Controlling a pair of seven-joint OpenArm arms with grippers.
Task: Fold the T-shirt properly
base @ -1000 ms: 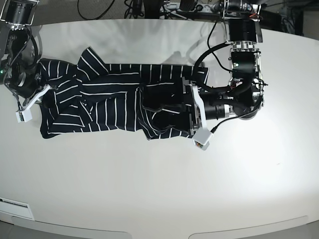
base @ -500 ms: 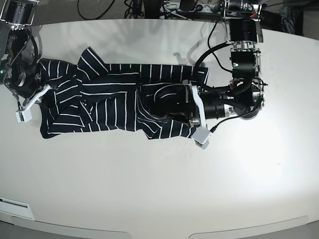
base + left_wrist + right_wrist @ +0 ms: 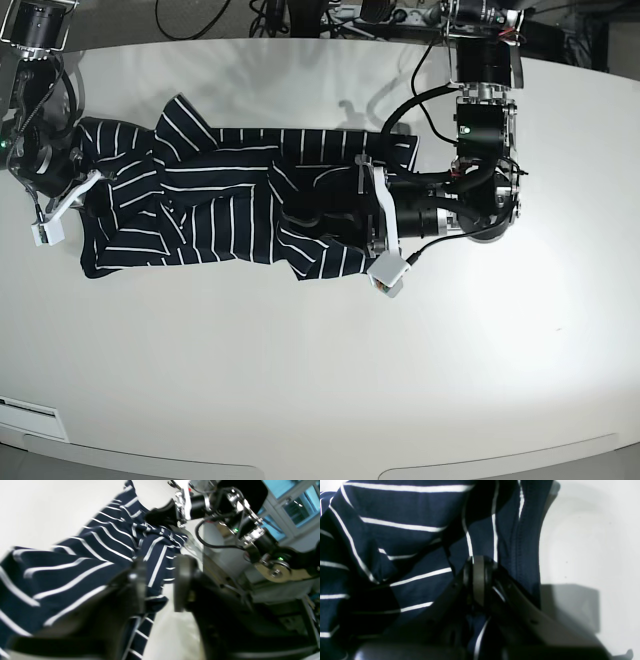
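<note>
On white table (image 3: 300, 360), T-shirt (image 3: 220, 205) lies long, bunched. Left gripper (image 3: 158, 585) slid further over shirt, fingers now a bit apart, pinching nothing. Right gripper (image 3: 478, 580) clenched on shirt edge. Fold unfinished.

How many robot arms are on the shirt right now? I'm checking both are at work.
2. The left gripper sits over the shirt's right end in the base view, jaws parted. The right gripper is at its left end, shut on the fabric.
</note>
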